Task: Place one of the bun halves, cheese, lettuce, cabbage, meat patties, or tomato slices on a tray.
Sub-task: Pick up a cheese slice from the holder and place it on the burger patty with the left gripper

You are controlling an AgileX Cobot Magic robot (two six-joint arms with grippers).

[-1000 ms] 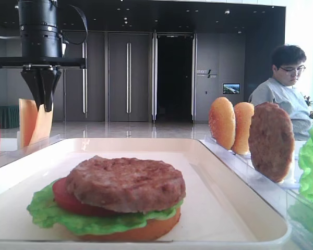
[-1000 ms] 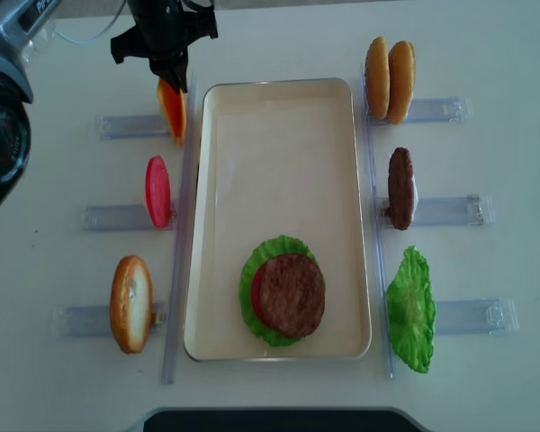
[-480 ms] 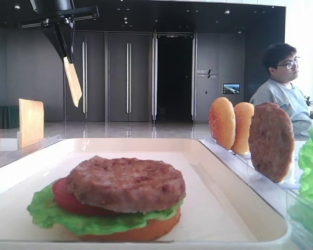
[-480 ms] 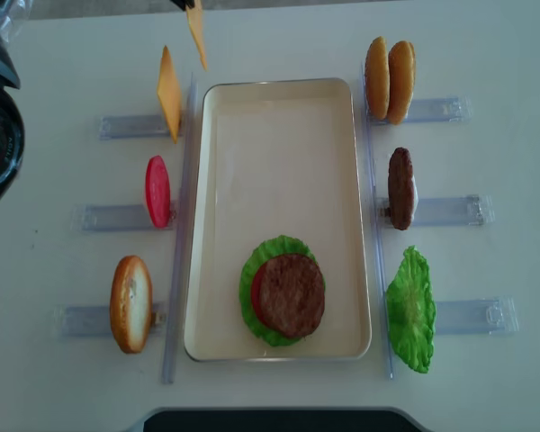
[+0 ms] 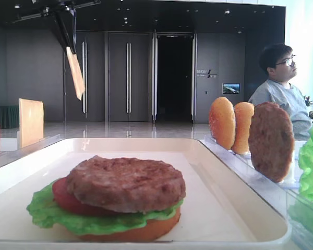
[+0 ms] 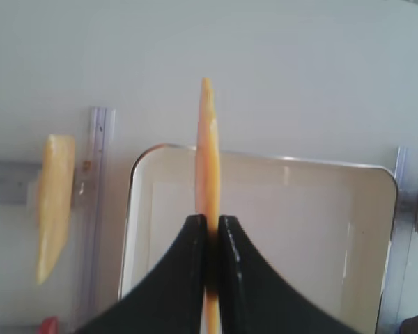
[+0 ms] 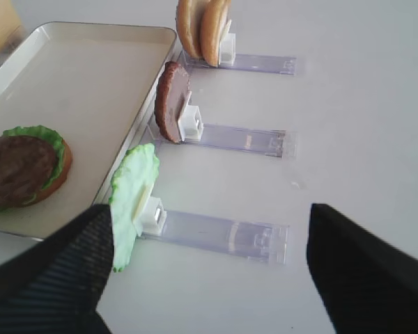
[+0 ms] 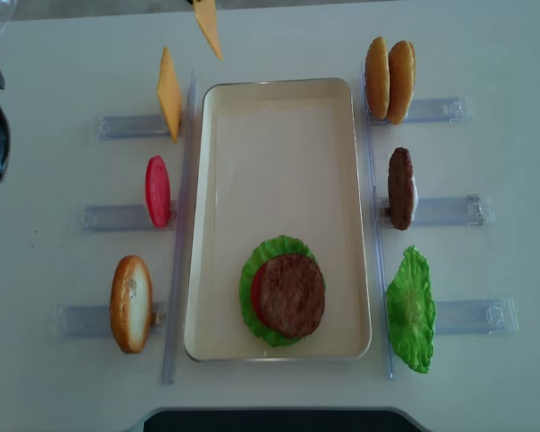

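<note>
Tray (image 8: 279,162) far half lies open; burger stack (image 8: 283,292) fills near end.

Dark paneled wall (image 5: 128,78) w/ doorway (image 5: 173,78), man (image 5: 281,91) seated right.

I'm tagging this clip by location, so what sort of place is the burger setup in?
Probably a demo table in a large lobby or exhibition hall, not a kitchen. Behind the tray are tall dark doors and a polished floor, a seated man in glasses looks away, and ingredients stand upright in clear plastic holders.
</note>
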